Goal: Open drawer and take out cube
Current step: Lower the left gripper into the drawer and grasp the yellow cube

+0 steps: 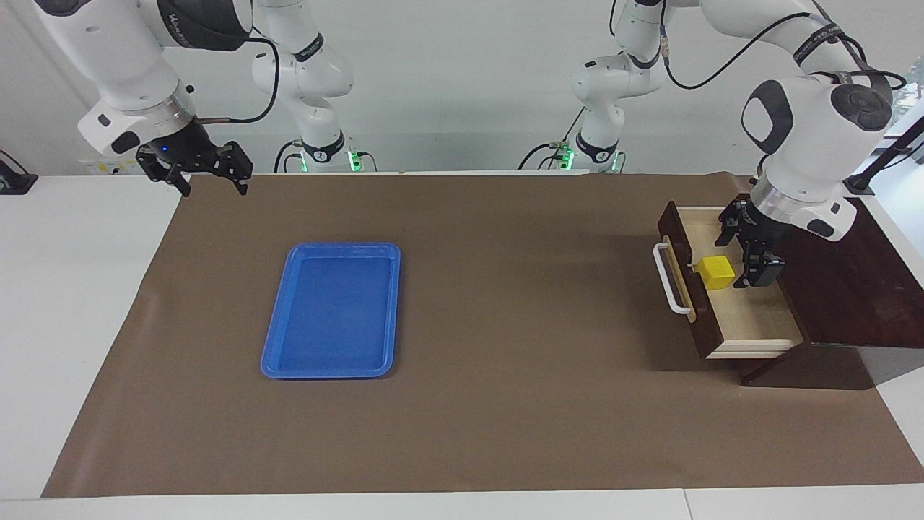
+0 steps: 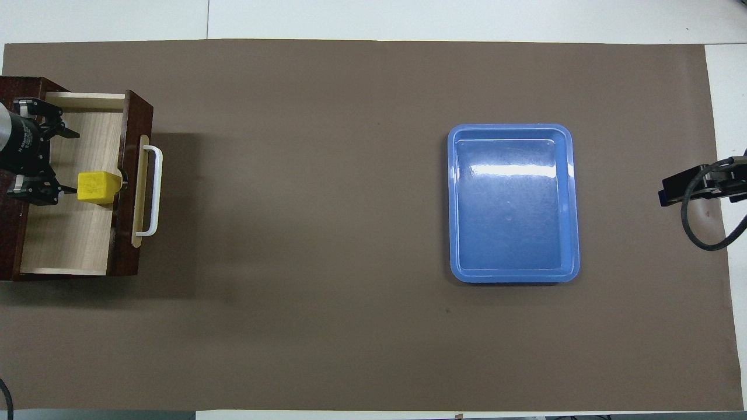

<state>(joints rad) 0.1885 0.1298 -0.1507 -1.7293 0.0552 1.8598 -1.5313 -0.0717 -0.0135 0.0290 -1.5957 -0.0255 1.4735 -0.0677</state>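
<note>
At the right arm's end of the worktop, the right gripper (image 1: 211, 175) waits with jaws spread, its arm shown only in the facing view. The blue tray (image 1: 332, 310) lies on the right arm's half of the mat. The left gripper (image 1: 747, 253), jaws spread, hangs in the open drawer (image 2: 73, 245) beside the cube (image 1: 715, 272); both views show the cube against the drawer's front wall.
</note>
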